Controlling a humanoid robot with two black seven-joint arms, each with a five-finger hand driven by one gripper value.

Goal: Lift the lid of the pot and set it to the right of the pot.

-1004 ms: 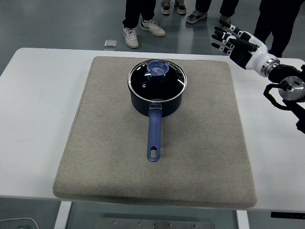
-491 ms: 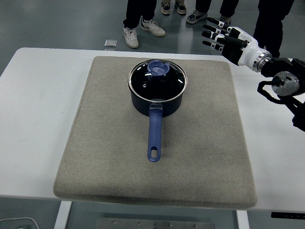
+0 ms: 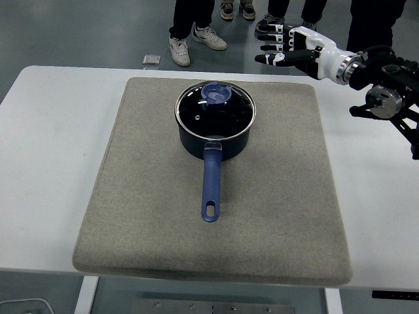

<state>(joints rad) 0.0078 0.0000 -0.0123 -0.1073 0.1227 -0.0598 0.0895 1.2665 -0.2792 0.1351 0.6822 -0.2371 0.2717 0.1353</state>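
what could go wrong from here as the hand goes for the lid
The right hand hangs open beyond the mat's far right corner, well off the lid's blue knob, so it might land on the glass lid and slip. The knob is small, so a five-finger grasp may be weak. The pot stands loose, and a push on its long handle or rim could shift it.

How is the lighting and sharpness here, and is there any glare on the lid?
Head view: even, soft overhead light, only faint shadows on the mat; the glass lid shows small bright reflections but stays readable; pot and handle are sharp; the right robot hand is slightly soft at the fingertips.
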